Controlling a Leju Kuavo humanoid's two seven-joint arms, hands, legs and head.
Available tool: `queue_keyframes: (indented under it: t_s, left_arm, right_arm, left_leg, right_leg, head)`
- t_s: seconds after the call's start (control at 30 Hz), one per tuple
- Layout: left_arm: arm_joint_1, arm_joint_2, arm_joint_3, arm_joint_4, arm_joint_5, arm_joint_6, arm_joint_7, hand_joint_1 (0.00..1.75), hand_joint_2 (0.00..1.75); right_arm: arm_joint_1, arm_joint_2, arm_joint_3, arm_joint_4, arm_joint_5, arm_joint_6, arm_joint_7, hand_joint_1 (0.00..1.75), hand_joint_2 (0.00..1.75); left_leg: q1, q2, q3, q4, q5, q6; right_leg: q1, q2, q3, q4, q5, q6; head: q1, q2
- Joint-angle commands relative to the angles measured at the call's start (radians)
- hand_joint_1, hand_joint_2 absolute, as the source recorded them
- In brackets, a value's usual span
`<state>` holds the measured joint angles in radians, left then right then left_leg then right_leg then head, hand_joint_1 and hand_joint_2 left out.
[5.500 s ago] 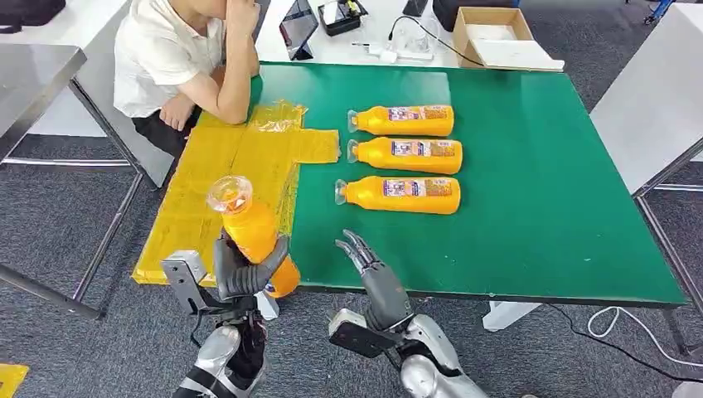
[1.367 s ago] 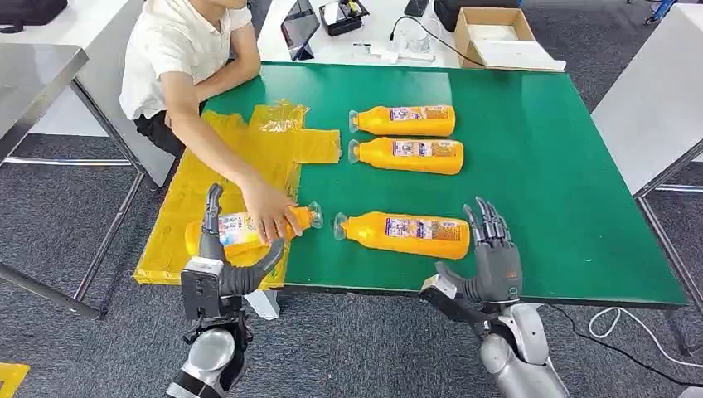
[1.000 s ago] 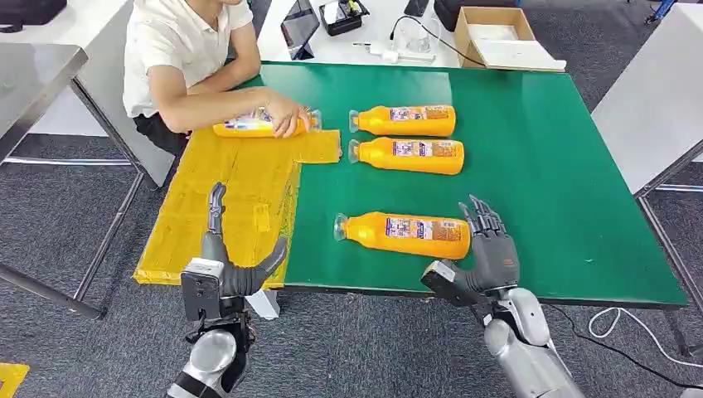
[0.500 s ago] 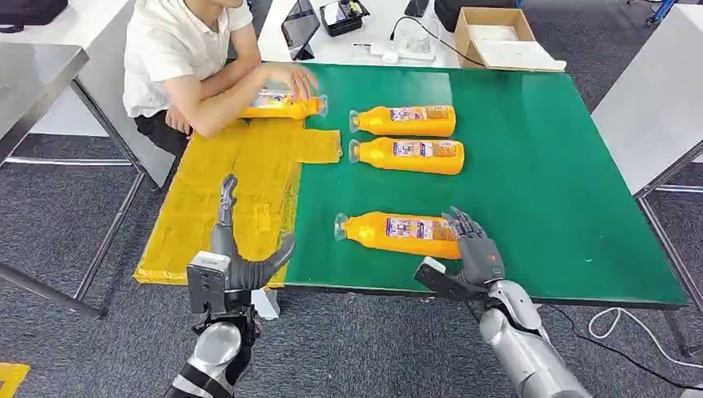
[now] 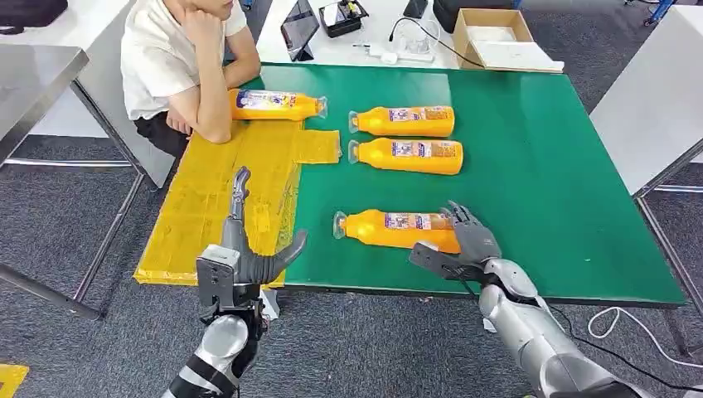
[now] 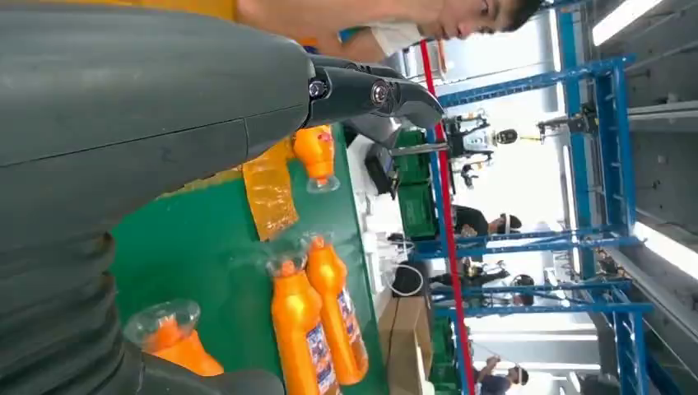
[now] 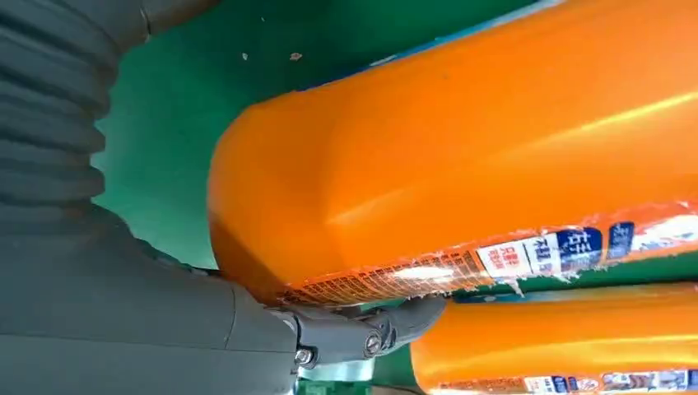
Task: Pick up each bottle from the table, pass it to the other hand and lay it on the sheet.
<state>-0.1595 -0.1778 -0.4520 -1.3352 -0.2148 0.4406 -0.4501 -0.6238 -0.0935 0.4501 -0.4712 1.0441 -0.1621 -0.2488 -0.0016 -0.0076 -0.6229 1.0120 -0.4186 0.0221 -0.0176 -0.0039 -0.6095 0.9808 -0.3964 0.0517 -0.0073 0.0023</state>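
Observation:
Several orange bottles lie on the green table [image 5: 547, 182]. The nearest bottle [image 5: 390, 230] [image 7: 461, 164] lies crosswise near the front edge. My right hand [image 5: 466, 243] [image 7: 123, 313] is open at its base end, with fingers [image 7: 395, 325] extended along its side and the thumb on the near side. Two more bottles [image 5: 402, 121] [image 5: 406, 156] [image 6: 329, 304] lie side by side further back. Another bottle [image 5: 278, 104] [image 6: 317, 156] lies at the far end of the yellow sheet [image 5: 215, 191]. My left hand [image 5: 249, 253] [image 6: 165, 107] hovers open over the sheet's near end, holding nothing.
A person in a white shirt [image 5: 166, 58] sits at the far left with an elbow [image 5: 215, 128] on the sheet. A cardboard box [image 5: 497, 37], a tablet [image 5: 297, 29] and cables lie on the white table behind. A grey table [image 5: 33, 75] stands at the left.
The person set a bottle down at the sheet's far end and withdrew the hand. My right hand moved left onto the near bottle's base. My left hand drifted slightly right.

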Motion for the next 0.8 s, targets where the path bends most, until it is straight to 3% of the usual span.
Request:
queue_keyframes:
  t_s: [0.03,0.17,0.43,0.47,0.5,0.8]
  left_arm:
    - [-0.039,0.019,-0.030,0.064,0.005,-0.012,0.010,0.00,1.75]
    - [-0.037,0.020,-0.032,0.061,0.002,-0.011,0.011,0.00,1.75]
    - [-0.039,0.019,-0.035,0.065,0.002,-0.013,0.011,0.00,1.75]
    - [-0.041,0.019,-0.039,0.069,0.002,-0.015,0.011,0.00,1.75]
    - [-0.042,0.019,-0.039,0.069,0.002,-0.015,0.011,0.00,1.75]
    - [-0.045,0.024,-0.047,0.076,-0.002,-0.013,0.005,0.00,1.75]
  right_arm:
    - [-0.072,0.011,0.129,0.117,0.071,0.031,0.068,0.00,1.75]
    - [-0.093,0.016,0.156,0.122,0.101,0.043,0.112,0.00,1.75]
    - [-0.090,0.017,0.154,0.128,0.092,0.057,0.099,0.00,1.75]
    - [-0.087,0.013,0.149,0.131,0.079,0.067,0.074,1.47,1.75]
    - [-0.086,0.010,0.148,0.132,0.079,0.068,0.074,1.75,1.75]
    - [-0.074,0.018,0.127,0.135,0.047,0.050,0.053,1.75,1.75]
  left_leg:
    - [0.001,0.001,0.005,-0.001,-0.001,-0.002]
    - [0.001,0.001,0.006,-0.001,-0.001,-0.002]
    - [0.001,0.000,0.007,-0.001,-0.001,-0.001]
    - [0.000,-0.001,0.005,-0.001,0.000,-0.001]
    - [0.001,-0.001,0.007,-0.001,-0.001,-0.001]
    - [0.001,-0.001,0.006,-0.001,-0.001,-0.001]
  right_leg:
    - [0.001,0.000,0.005,-0.001,-0.001,-0.003]
    - [0.001,0.000,0.006,-0.001,-0.001,-0.003]
    - [0.001,-0.001,0.007,-0.001,-0.001,-0.002]
    - [0.001,-0.001,0.006,-0.001,-0.001,-0.001]
    - [0.001,-0.001,0.007,-0.001,-0.001,-0.002]
    - [0.001,-0.001,0.007,-0.001,-0.001,-0.002]
  head:
    - [0.000,0.000]
    - [0.000,0.000]
    - [0.000,0.000]
    - [0.000,0.000]
    - [0.000,0.000]
    - [0.000,0.000]
